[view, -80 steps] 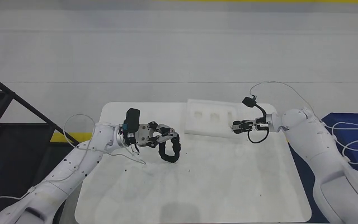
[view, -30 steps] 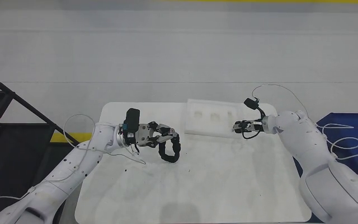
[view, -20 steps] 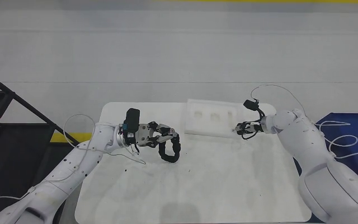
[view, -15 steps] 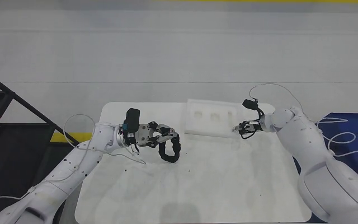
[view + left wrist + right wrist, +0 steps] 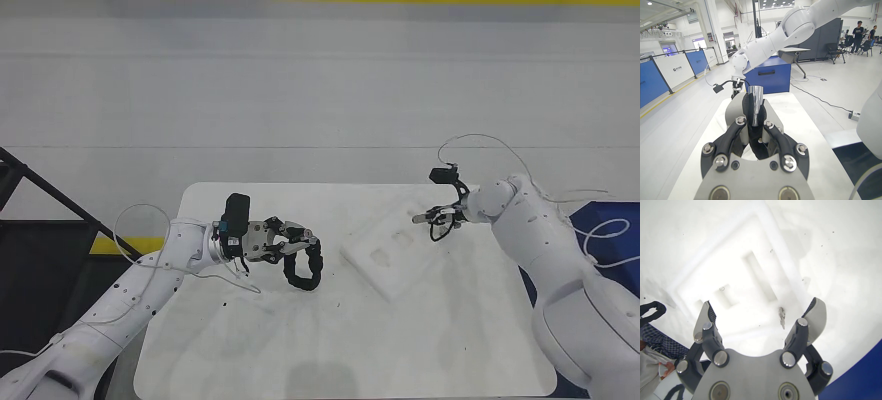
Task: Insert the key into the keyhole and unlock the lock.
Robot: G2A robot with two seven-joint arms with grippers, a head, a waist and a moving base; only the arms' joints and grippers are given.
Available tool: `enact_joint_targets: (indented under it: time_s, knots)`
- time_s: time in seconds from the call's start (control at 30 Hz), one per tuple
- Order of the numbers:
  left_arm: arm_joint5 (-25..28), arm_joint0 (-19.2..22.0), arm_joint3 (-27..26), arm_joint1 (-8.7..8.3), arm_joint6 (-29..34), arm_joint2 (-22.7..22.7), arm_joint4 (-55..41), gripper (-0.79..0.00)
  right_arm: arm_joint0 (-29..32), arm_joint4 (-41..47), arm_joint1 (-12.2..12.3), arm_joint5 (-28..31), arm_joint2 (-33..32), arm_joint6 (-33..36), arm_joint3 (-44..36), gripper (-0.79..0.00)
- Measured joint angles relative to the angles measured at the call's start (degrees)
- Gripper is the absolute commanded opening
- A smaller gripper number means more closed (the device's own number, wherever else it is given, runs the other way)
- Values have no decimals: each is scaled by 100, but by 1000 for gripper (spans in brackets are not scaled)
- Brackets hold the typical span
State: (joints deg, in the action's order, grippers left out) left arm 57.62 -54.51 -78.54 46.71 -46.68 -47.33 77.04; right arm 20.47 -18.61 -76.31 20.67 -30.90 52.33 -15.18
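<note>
step: we're going for the key [image 5: 781, 317] (not gripped yet)
right gripper [image 5: 428, 216]: gaping over foam tray [image 5: 385, 262], centre-right
left gripper [image 5: 292, 240]: clamping lock [image 5: 305, 270], centre-left
next: likely closing squarely on key

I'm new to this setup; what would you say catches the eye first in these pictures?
The left tool is clamped on a black looped lock with a chrome cylinder, held over the white table. Across from it, the open right tool hovers over a small silver key lying by the edge of a white foam tray set askew.
</note>
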Motion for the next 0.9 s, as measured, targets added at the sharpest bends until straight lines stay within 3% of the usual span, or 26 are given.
enact_joint_targets:
  time_s: [0.27,0.47,0.5,0.53,0.57,0.6,0.77,0.9]
  knots:
    - [0,0,0,0,0,0,0,-785,-24,-441,-9,228,84,-79,-166,-22]
    - [0,0,0,0,0,0,0,-785,-56,-933,89,861,172,-192,-170,-43]
    - [0,0,0,0,0,0,0,-785,-59,-1021,103,941,193,-182,-175,-74]
    - [0,0,0,0,0,0,0,-785,-59,-1087,114,1046,207,-155,-184,-191]
    - [0,0,0,0,0,0,0,-785,-64,-1146,128,1195,217,-113,-187,-431]
    - [0,0,0,0,0,0,0,-785,-67,-1181,138,1320,223,-77,-199,-508]
    - [0,0,0,0,0,0,0,-785,-88,-1292,185,1913,220,19,-219,-456]
    - [0,0,0,0,0,0,0,-785,-87,-1466,196,1855,253,59,-245,-431]
